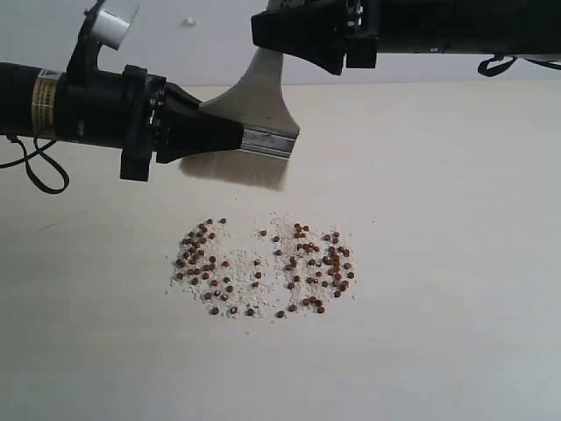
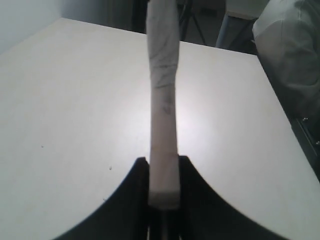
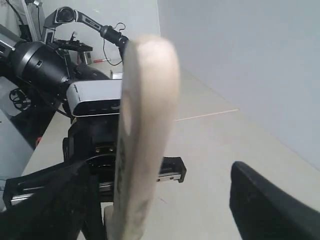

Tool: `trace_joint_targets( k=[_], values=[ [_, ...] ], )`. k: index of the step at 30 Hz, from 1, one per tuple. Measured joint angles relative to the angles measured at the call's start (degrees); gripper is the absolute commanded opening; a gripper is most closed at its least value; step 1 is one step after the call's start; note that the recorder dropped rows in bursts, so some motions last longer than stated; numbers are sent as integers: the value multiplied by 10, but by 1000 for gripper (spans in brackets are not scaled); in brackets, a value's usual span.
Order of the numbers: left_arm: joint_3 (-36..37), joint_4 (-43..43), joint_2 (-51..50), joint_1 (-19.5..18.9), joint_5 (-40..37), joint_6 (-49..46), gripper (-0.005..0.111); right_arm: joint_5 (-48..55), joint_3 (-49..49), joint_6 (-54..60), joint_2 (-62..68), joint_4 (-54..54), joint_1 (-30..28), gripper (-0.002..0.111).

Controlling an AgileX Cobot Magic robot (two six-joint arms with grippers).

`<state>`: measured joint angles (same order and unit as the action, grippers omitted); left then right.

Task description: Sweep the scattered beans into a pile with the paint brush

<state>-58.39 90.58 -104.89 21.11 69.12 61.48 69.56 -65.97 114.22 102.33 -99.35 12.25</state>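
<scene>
left gripper [image 1: 230,136]: jaws clamped on the paint brush [image 1: 256,110] by its ferrule, upper left | right gripper [image 1: 294,39]: jaws apart either side of the handle, top centre | beans [image 1: 263,267]: scattered mid-frame on the surface [image 1: 456,263], clear of the bristles

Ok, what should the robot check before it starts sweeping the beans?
1. Left hand shut on the brush: ok.
2. Right hand away from the brush: not ok, its open jaws stand around the handle's end.
3. Bristles touching the table: not ok, they are well above it.
4. Bristles beside the beans, not on top of them: ok.
5. Beans all in sight: ok, they lie in one loose patch.
</scene>
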Motion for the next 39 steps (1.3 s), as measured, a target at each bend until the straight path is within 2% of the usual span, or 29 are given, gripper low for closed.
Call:
trace_joint_targets(
  k=[10,17,24,35,39],
  values=[
    [0,-22,0,0,0,-37,0,0,2,-44,0,-1,0,67],
    [0,-84,-26,0,0,-57,0,0,7,-38,0,0,12,67],
    [0,-96,-45,0,0,-73,0,-2,7,-23,0,-1,17,67],
    [0,-96,-46,2,6,-82,0,-9,7,-19,0,-7,17,42],
    [0,-100,-46,15,9,-82,0,-9,7,-19,0,-9,17,39]
  ],
)
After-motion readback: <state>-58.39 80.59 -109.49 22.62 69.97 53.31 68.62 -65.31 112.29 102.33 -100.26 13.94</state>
